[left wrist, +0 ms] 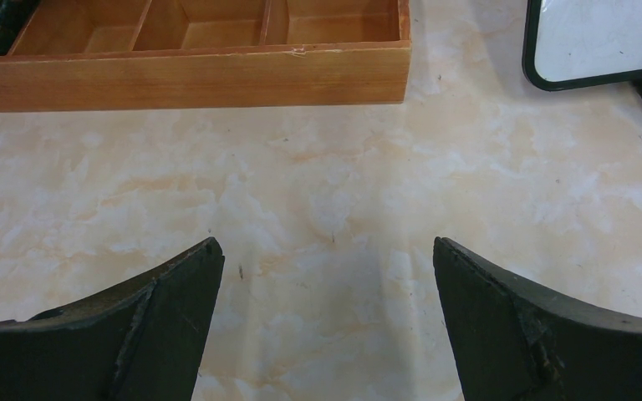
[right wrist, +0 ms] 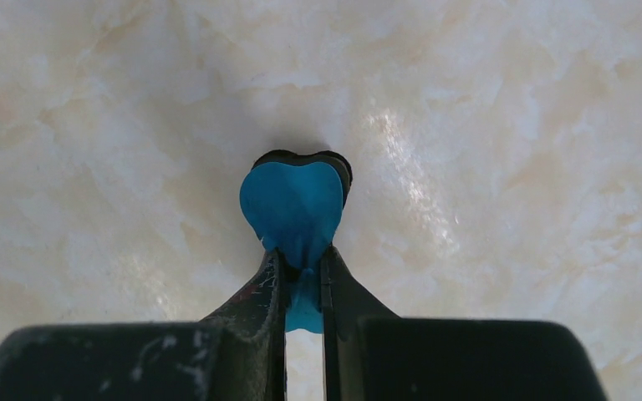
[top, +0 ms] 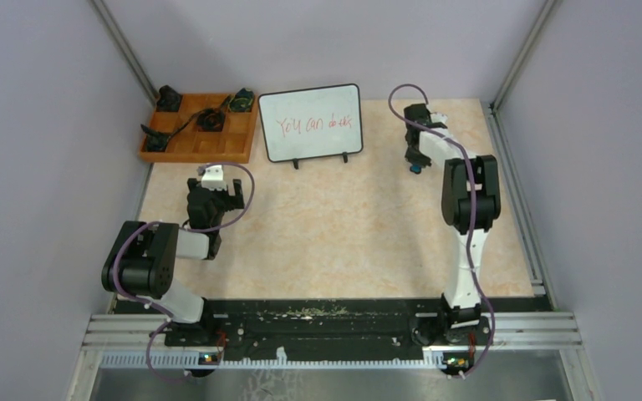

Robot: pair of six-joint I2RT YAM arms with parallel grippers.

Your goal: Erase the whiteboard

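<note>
The whiteboard stands at the back middle of the table on little black feet, with red handwriting on it. Its lower left corner shows in the left wrist view. My right gripper is to the right of the board, pointing down, shut on a small blue eraser that has a black underside and sits close to the tabletop. My left gripper is open and empty over bare table, in front of the orange tray.
An orange compartment tray with several black objects and a cable sits at the back left, beside the board; its front wall shows in the left wrist view. Grey walls and metal rails enclose the marbled table.
</note>
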